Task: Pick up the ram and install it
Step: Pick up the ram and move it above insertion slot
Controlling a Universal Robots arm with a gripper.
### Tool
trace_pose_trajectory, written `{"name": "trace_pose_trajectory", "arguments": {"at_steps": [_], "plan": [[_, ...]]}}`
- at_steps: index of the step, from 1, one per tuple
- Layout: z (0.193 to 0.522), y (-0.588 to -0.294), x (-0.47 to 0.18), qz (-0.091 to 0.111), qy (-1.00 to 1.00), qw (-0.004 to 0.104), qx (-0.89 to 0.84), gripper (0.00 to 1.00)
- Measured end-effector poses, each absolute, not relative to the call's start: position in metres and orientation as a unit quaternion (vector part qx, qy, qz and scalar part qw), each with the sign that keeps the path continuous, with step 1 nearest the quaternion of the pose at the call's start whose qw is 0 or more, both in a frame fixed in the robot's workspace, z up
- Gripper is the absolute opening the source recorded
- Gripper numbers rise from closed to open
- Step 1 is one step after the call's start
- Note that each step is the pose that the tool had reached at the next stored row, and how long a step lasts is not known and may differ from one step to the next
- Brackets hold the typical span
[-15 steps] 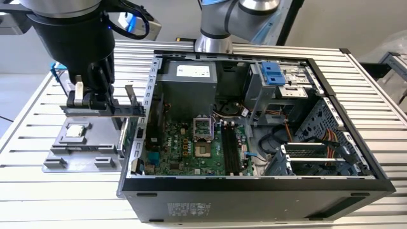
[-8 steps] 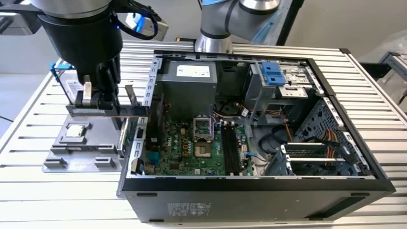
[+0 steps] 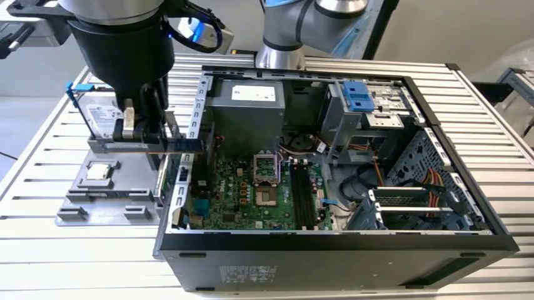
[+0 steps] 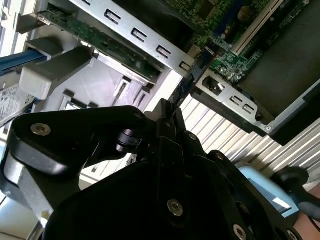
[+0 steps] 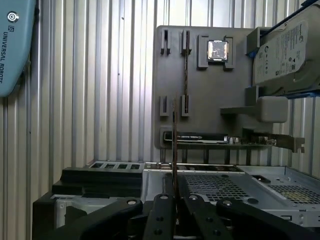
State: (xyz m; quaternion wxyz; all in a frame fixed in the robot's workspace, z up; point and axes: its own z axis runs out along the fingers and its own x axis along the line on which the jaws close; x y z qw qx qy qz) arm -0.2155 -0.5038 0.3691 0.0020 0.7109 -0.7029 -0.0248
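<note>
My gripper (image 3: 140, 134) is shut on the ram (image 3: 179, 145), a thin dark stick held on edge. It hangs above the gap between the grey fixture plate (image 3: 84, 209) and the open computer case (image 3: 334, 240), at the exterior view's left. In the first wrist view the ram (image 5: 175, 145) runs straight out from the gripper (image 5: 175, 194) toward the plate. In the second wrist view the ram (image 4: 192, 75) points from the gripper (image 4: 170, 114) at the case's perforated wall. The motherboard's black memory slots (image 3: 302, 195) lie inside the case, apart from the ram.
On the fixture plate (image 5: 210, 112) stand a silver hard drive (image 5: 285, 55) in a blue frame, a processor chip (image 5: 218, 50), a card with a metal bracket (image 5: 220, 138) and another thin stick (image 5: 186, 75) in slots. My own arm's base (image 3: 279, 44) rises behind the case.
</note>
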Motion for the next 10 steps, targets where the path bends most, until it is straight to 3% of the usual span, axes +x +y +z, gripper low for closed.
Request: {"name": "trace_pose_trajectory", "arguments": {"at_steps": [10], "plan": [[0.369,-0.504,-0.198,-0.026,-0.703,0.003,0.711,0.0]]}}
